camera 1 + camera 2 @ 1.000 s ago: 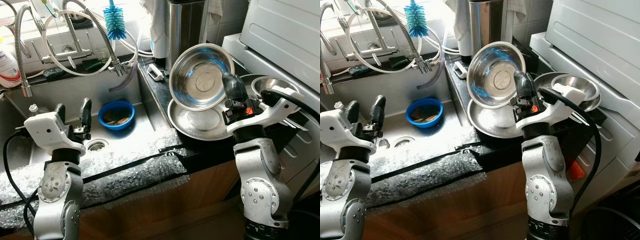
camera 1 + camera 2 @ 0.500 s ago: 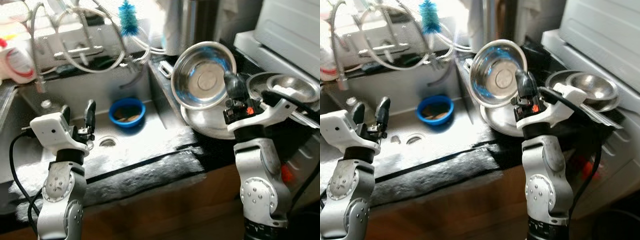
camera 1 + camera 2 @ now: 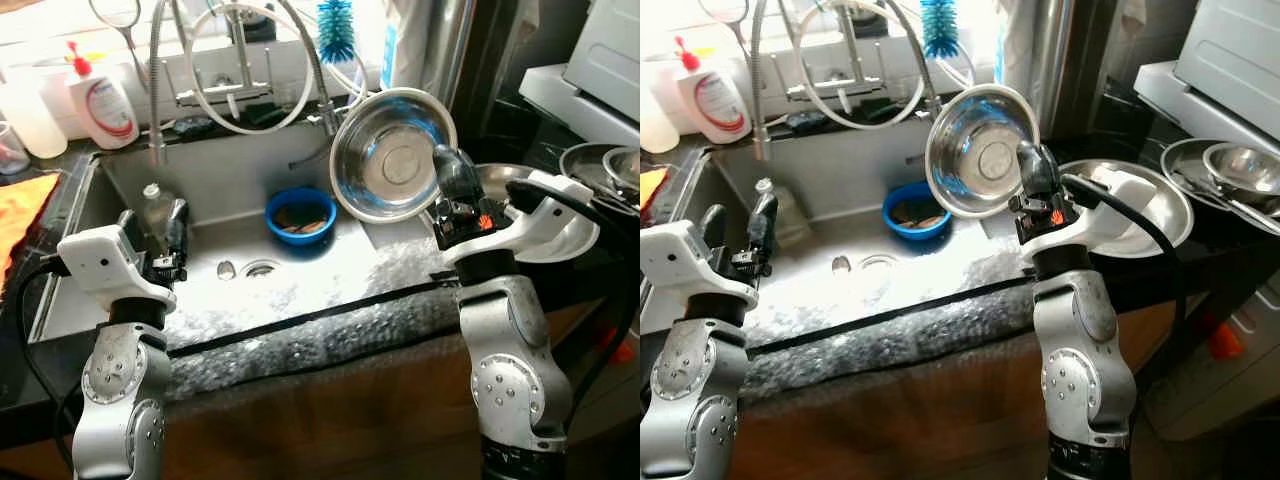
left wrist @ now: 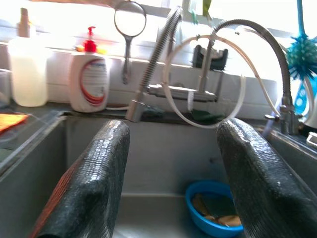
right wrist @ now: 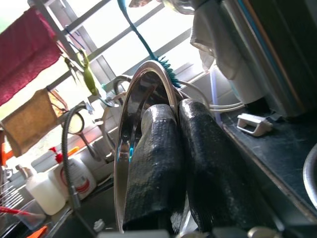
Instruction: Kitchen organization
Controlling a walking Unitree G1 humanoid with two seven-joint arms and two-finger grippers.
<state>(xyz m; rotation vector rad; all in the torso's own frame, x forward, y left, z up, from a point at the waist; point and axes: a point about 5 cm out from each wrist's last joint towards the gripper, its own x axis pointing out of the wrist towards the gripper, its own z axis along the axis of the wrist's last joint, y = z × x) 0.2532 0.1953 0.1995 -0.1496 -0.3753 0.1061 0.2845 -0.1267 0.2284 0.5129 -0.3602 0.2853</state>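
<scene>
A round steel bowl (image 3: 390, 152) is held upright on its edge, with its hollow side facing me, over the sink's right rim. My right gripper (image 3: 449, 165) is shut on its rim; in the right wrist view both black fingers (image 5: 156, 163) pinch the bowl (image 5: 130, 148). A wide steel plate (image 3: 1145, 210) lies on the dark counter to the bowl's right. My left gripper (image 3: 152, 220) hovers open over the left part of the sink (image 3: 330, 262), holding nothing. A blue bowl (image 3: 300, 213) with scraps sits in the sink, seen between the left fingers (image 4: 94, 183).
A faucet with coiled hoses (image 3: 235, 75) and a blue brush (image 3: 335, 28) stand behind the sink. A soap bottle (image 3: 100, 100) is at the back left, a small bottle (image 3: 152, 203) in the sink, an orange cloth (image 3: 18, 212) on the left counter. More steel bowls (image 3: 1232, 168) stack at far right.
The camera has swung left, so the sink now fills the middle. My right gripper has carried the steel bowl left, from above the wide plate to the sink's right rim.
</scene>
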